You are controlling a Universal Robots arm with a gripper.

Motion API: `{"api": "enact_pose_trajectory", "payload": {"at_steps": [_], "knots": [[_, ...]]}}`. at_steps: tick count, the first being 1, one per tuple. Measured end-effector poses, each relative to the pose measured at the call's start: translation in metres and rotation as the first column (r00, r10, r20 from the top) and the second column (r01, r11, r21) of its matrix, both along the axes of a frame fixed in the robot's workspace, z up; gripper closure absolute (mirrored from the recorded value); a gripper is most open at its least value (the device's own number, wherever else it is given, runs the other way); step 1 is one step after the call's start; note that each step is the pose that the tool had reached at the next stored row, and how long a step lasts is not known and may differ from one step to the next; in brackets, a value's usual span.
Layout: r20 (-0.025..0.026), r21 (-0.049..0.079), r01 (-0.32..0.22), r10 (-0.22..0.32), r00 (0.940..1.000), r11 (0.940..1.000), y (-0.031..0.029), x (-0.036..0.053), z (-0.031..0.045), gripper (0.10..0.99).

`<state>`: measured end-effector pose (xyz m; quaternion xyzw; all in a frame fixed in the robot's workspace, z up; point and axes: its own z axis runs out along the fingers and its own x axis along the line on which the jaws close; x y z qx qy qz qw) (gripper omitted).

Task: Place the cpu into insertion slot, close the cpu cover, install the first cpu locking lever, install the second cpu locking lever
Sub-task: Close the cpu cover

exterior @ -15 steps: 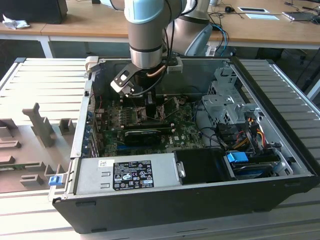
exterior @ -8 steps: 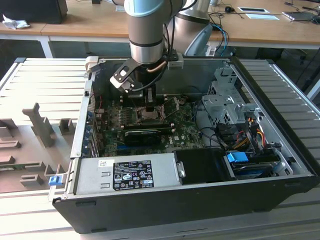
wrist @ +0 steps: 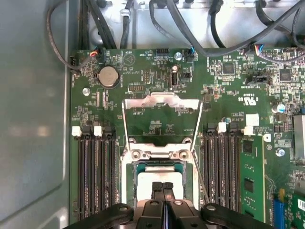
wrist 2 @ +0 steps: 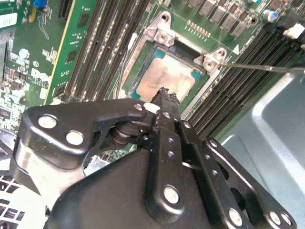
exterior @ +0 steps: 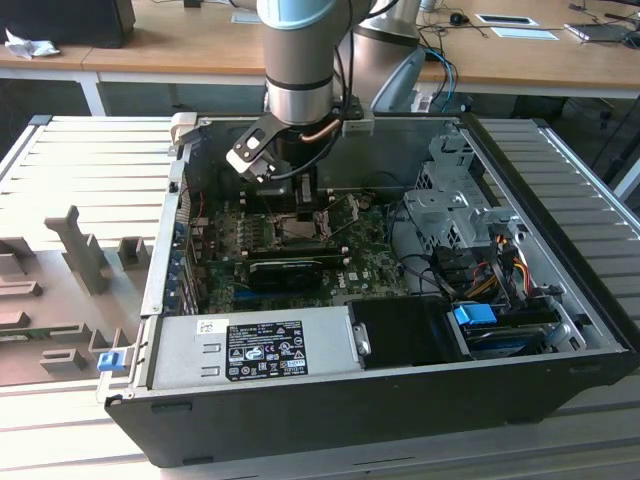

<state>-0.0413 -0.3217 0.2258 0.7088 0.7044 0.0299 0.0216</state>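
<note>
1. The gripper has its two black fingers pressed together, narrow, with nothing between them. Its tip is directly over the cpu; whether it touches the chip cannot be told.
2. The cpu lies flat in the insertion slot, pale metal face up.
3. The cpu cover, a thin silvery frame, is swung open away from the slot.
4. Judged by its look, the cpu is light, stiff and thin. Its smooth face is likely slippery and its underside delicate, so opposite edges seem the safest hold.
5. The cover looks like rigid sheet metal, best moved by its free edge, opposite the hinge.
6. The slot is on a green motherboard, with black memory slots close on either side.
7. The board is inside an open black computer case that lies on a ribbed grey table. Wooden desks stand behind it.
</note>
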Motion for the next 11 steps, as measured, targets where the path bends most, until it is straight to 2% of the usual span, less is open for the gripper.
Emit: {"api": "enact_pose_trajectory", "payload": {"at_steps": [5, 11], "knots": [[-0.0001, 0.0, 0.0, 0.0, 1.0, 1.0, -0.0007, 0.0034, 0.0001, 0.98], [-0.0001, 0.0, 0.0, 0.0, 1.0, 1.0, -0.0005, 0.0034, 0.007, 0.98]]}}
